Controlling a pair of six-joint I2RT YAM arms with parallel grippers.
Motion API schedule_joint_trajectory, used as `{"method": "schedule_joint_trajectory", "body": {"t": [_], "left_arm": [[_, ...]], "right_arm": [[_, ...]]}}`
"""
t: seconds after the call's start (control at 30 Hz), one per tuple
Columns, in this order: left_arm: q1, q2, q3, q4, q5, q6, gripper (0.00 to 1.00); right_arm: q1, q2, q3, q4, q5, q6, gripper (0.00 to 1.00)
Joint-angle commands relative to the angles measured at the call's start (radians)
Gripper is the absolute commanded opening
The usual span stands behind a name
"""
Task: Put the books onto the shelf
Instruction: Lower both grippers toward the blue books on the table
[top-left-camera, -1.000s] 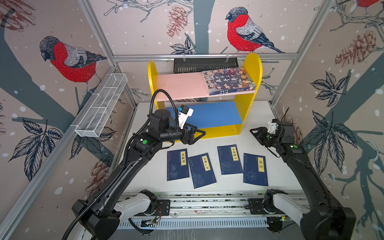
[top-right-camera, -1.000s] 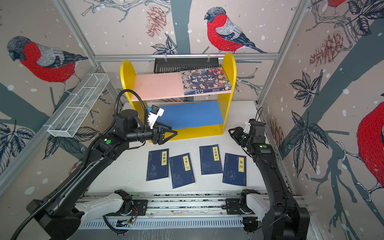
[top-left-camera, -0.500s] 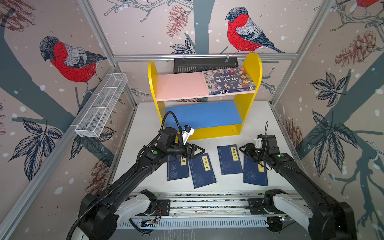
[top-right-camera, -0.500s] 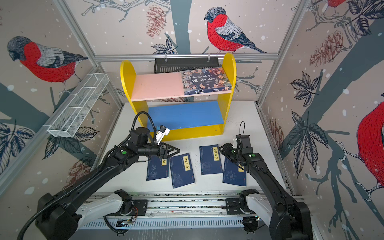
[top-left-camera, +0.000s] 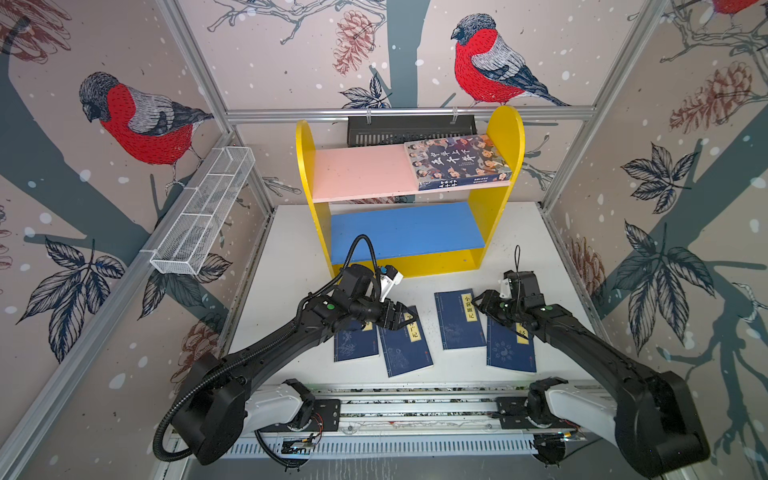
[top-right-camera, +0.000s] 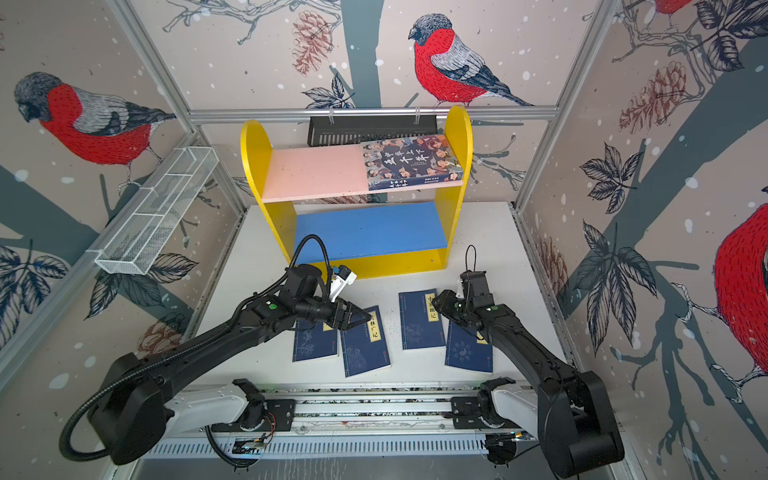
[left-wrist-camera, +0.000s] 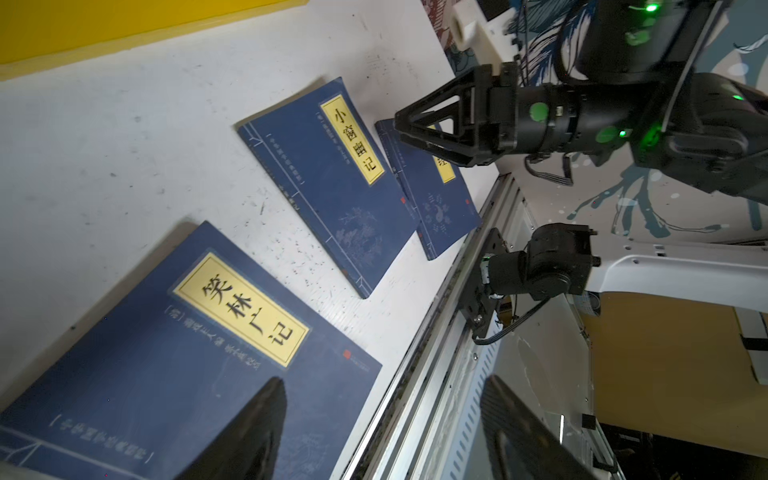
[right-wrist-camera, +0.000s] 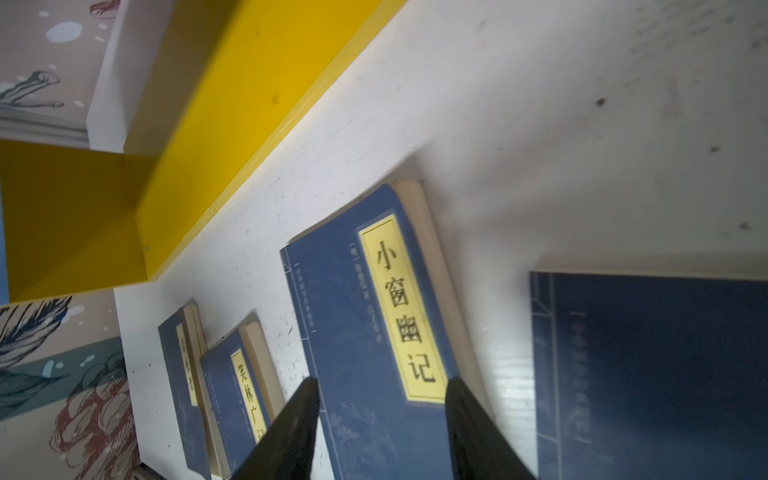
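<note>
- One book of five is done: the big book (top-left-camera: 457, 162) lies flat on the right end of the pink board (top-left-camera: 357, 172) of the shelf (top-left-camera: 505, 137). The blue board (top-left-camera: 407, 232) is bare.
- Four are left, flat on the table (top-left-camera: 291, 249) in front of the shelf: left book (top-left-camera: 353, 345), second book (top-left-camera: 405, 345), third book (top-left-camera: 457, 320), right book (top-left-camera: 509, 351).
- The left gripper (top-left-camera: 409, 321) hovers over the second book, fingers spread wide and holding nothing.
- The right gripper (right-wrist-camera: 382, 432) hangs over the third book, fingers parted and also holding nothing.
- We judge both arms are lining up picks; no navy book is lifted yet.

Overhead pair looks down; wrist cameras hug books (left-wrist-camera: 328, 183).
</note>
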Motion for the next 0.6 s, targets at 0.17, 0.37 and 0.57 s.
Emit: {"method": "schedule_joint_trajectory", "body": {"t": [0.17,0.37,0.57], "left_arm": [[0.074,-0.091,-0.142,0.036,-0.128,-0.039,0.78],[0.114,-0.089,-0.213,0.054,-0.114,-0.068,0.79],[0.114,-0.054,-0.231,0.090,-0.065,-0.058,0.82]], "right_arm": [[0.240,-0.119,-0.065,0.080,0.059,0.086,0.51],[0.459,-0.149,-0.122,0.160,0.087,0.179,0.50],[0.599,-0.052,-0.113,0.245,0.114,0.195,0.50]]}}
